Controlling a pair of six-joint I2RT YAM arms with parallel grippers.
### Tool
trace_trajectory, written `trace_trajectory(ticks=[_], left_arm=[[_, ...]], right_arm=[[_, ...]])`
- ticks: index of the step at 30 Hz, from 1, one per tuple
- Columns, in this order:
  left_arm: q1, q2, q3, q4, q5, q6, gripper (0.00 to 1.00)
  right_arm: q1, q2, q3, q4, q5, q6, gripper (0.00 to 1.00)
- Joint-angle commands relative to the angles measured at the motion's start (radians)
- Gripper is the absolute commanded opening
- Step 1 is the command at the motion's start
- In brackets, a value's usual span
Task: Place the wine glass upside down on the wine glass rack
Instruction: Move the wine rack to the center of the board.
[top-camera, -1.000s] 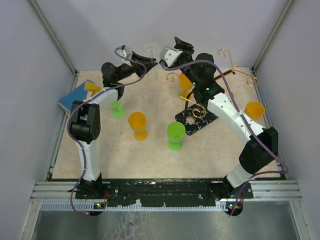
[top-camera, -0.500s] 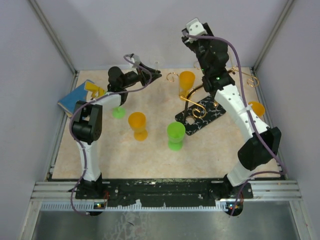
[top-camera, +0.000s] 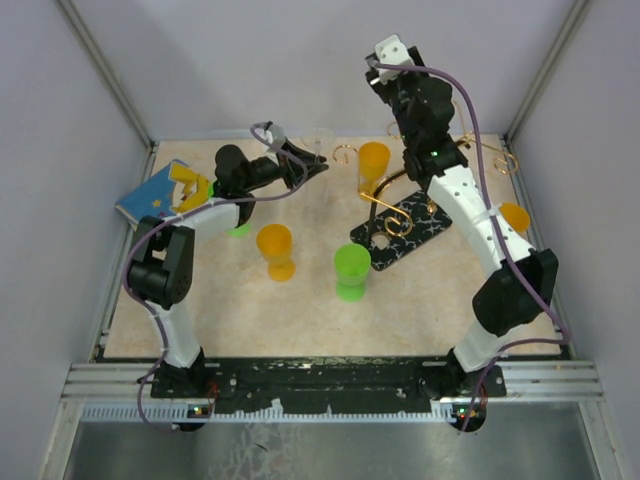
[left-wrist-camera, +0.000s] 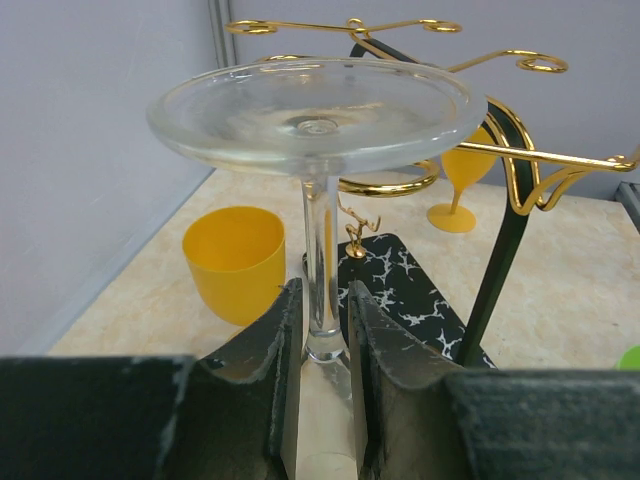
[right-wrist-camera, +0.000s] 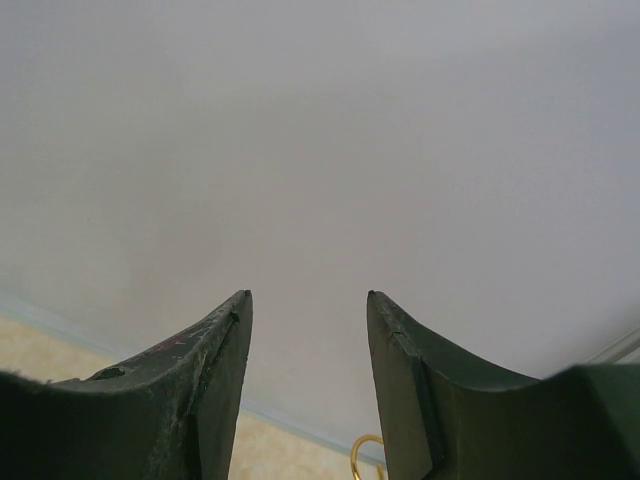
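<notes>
Left hand (left-wrist-camera: 322, 292) grips one wine glass (left-wrist-camera: 318, 110) by its stem; right hand (right-wrist-camera: 308, 296) gapes empty; perhaps three orange goblets (top-camera: 275, 248).

I am working in a robot test cell in a lab, not a home or a bar. Plain pale grey panels (top-camera: 300, 60) close the space behind and beside my left tool (top-camera: 312, 163), joined at the corners by bare aluminium posts (top-camera: 106, 70). My right tool (right-wrist-camera: 308, 295) faces only blank wall. Under both tools lies a beige marbled tabletop (top-camera: 200, 310). At its near edge, a slotted metal rail (top-camera: 110, 385) carries the arm bases. Purple cables (top-camera: 466, 105) run along the arms. Orange (top-camera: 275, 245) and green (top-camera: 351, 268) plastic goblets stand nearer than the left tool, like test props.
</notes>
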Motion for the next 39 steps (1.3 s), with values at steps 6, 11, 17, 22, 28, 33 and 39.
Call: trace_trajectory(ticks=[6, 11, 17, 22, 28, 33, 39], left_arm=[[-0.038, -0.104, -0.087, 0.016, 0.016, 0.021, 0.00], [-0.065, -0.124, -0.120, 0.024, 0.022, 0.027, 0.00], [-0.087, -0.132, -0.121, 0.044, 0.006, 0.013, 0.00], [-0.086, -0.114, -0.096, 0.038, -0.010, 0.020, 0.00], [-0.046, -0.061, -0.020, 0.038, -0.047, -0.018, 0.00], [0.023, 0.039, 0.113, 0.046, -0.029, -0.088, 0.00], [0.053, 0.111, 0.200, 0.059, -0.044, -0.068, 0.00]], right_arm=[[-0.025, 0.051, 0.142, -0.065, 0.104, 0.065, 0.50], [-0.027, 0.069, 0.167, -0.081, 0.121, 0.077, 0.50], [-0.042, 0.111, 0.259, -0.171, 0.167, 0.132, 0.52], [-0.045, 0.111, 0.260, -0.179, 0.179, 0.135, 0.52], [-0.058, 0.085, 0.232, -0.189, 0.209, 0.127, 0.53], [-0.082, 0.050, 0.189, -0.212, 0.208, 0.152, 0.53], [-0.172, 0.067, 0.271, -0.419, 0.126, 0.367, 0.53]])
